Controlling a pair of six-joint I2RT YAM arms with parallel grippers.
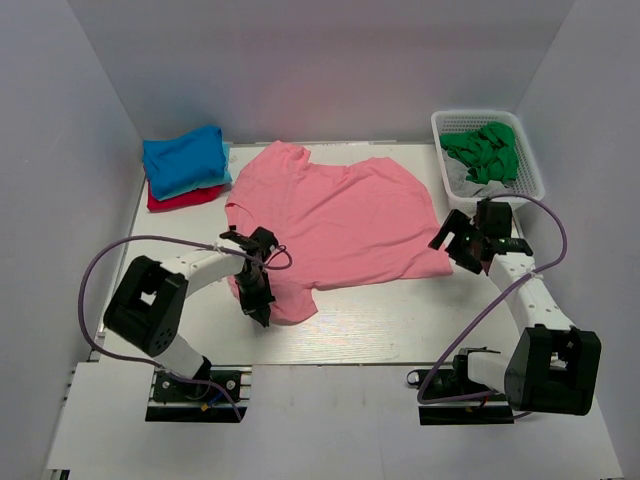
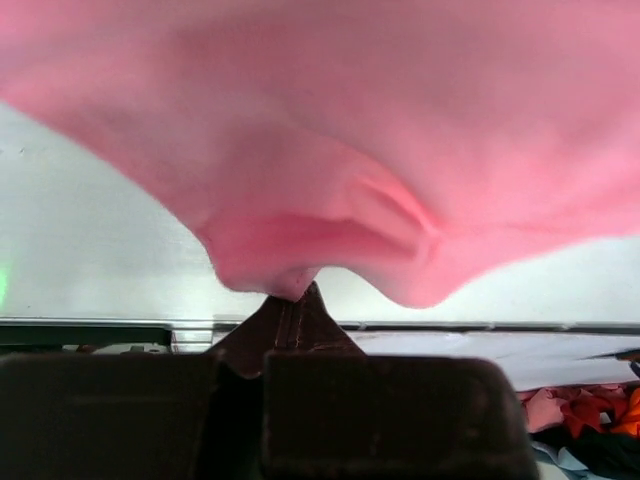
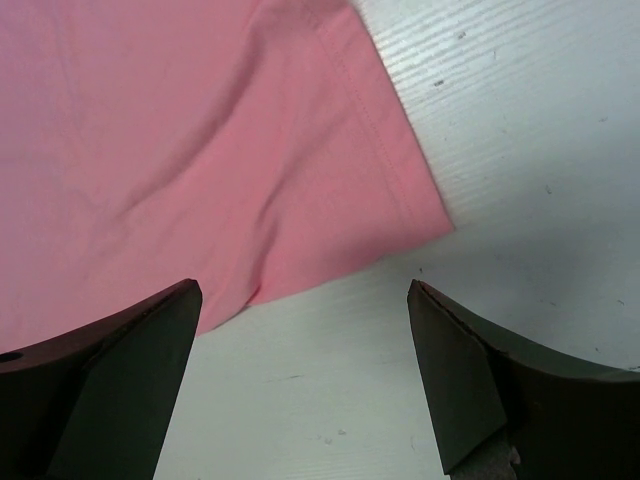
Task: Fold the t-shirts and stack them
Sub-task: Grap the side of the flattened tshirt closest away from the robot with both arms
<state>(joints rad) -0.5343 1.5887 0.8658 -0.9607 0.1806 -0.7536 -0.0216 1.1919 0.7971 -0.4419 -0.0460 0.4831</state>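
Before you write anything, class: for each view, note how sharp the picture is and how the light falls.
Top external: evenly lit, sharp, only soft shadows on the table. Left wrist: the pink t-shirt fills most of the frame, too close, blurred. Right wrist: crisp, hem stitching and table grain clear; the open right gripper shows dark fingers.

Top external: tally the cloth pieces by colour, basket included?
pink t-shirt: 1
blue t-shirt: 1
teal t-shirt: 1
red t-shirt: 1
green cloth in basket: 1 heap
grey-white cloth under it: 1
Total: 6
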